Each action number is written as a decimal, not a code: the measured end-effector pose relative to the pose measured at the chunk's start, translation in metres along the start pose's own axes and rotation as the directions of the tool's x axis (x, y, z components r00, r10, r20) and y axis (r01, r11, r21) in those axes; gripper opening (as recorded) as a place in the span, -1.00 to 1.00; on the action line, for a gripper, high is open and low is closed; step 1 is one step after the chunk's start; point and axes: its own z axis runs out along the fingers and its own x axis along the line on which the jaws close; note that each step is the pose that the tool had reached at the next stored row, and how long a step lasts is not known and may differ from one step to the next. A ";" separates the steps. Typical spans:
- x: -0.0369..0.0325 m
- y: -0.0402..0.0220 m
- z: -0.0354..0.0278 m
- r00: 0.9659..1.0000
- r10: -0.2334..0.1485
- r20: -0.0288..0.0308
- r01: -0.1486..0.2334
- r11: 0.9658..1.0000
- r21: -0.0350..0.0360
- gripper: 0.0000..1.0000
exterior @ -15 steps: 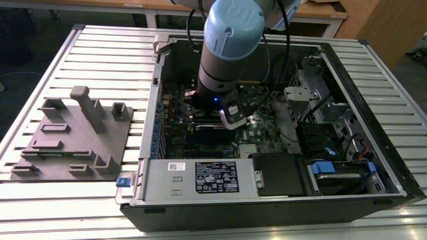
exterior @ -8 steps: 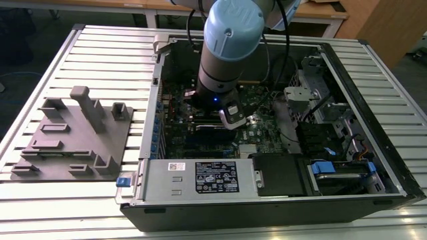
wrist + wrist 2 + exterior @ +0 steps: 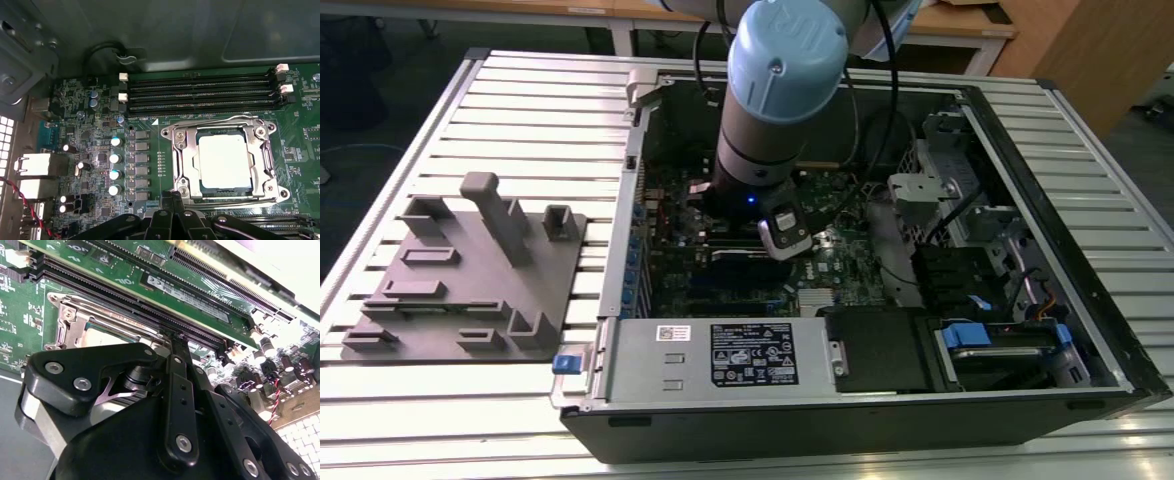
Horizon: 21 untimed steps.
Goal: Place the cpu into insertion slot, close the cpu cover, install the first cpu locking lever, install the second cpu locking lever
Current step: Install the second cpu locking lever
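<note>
In the exterior view we see the arm [image 3: 774,110] reaching straight down into the open computer case [image 3: 881,400], which lies on its side on a slatted table [image 3: 454,100], presumably so the green board [image 3: 834,275] faces up for work from above. A grey fixture plate [image 3: 460,275] sits at about nine o'clock from the case, close beside it. In the second wrist view the gripper [image 3: 172,347] hangs low over the board, its black linkage filling the foreground; its fingertips seem drawn close together with nothing between them, though we cannot tell for certain. Just beyond them lies the metal cover [image 3: 100,315] of the socket, with long black memory slots [image 3: 150,300] running past it. In the first wrist view the chip [image 3: 224,161] already rests flat in the socket [image 3: 197,172], its pale top showing through the window of the cover, which lies down around it. A lever [image 3: 220,120] runs along the frame's twelve o'clock edge, and we judge the gripper tips, at the frame's seven o'clock corner, are there to work the levers.
</note>
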 end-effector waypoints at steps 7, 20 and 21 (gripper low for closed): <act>0.0001 0.0000 -0.0001 1.000 0.001 0.001 -0.001 1.000 0.009 -0.79; 0.0015 0.0028 0.0010 1.000 0.001 0.001 -0.001 1.000 0.009 -0.79; 0.0015 0.0030 0.0011 1.000 0.001 0.001 -0.001 1.000 0.009 -0.79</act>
